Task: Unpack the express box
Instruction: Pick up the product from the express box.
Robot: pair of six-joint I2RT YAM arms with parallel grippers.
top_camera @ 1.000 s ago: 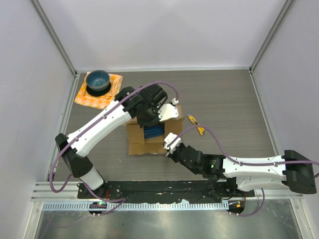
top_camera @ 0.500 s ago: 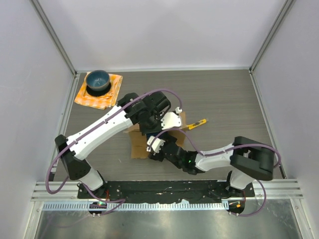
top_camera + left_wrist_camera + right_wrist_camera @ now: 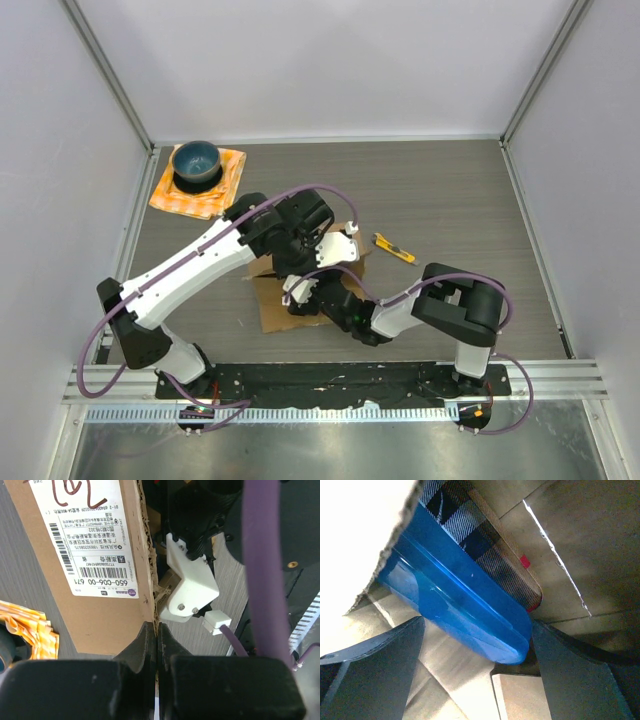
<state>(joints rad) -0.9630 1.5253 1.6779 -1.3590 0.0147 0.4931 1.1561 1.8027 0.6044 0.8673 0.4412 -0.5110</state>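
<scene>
The express box (image 3: 272, 308) is a brown carton in the middle of the table, mostly covered by both arms. In the left wrist view my left gripper (image 3: 155, 632) is shut on the torn edge of its flap (image 3: 95, 615), which carries a white shipping label (image 3: 90, 535). My right gripper (image 3: 477, 665) reaches inside the box, its dark fingers (image 3: 375, 670) spread wide on either side of a blue plastic item (image 3: 465, 610). A plaid item (image 3: 475, 540) lies behind the blue one. From above, the right gripper (image 3: 300, 296) sits just below the left gripper (image 3: 290, 265).
A yellow utility knife (image 3: 393, 247) lies on the table right of the box. At the back left a blue bowl (image 3: 196, 160) stands on an orange cloth (image 3: 225, 185). The right arm's white wrist mount (image 3: 192, 587) is close beside the held flap.
The right arm folded in to the left, pushed its gripper into the box and opened it. The left arm kept hold of the flap and shifted slightly towards me; the box shifted.
</scene>
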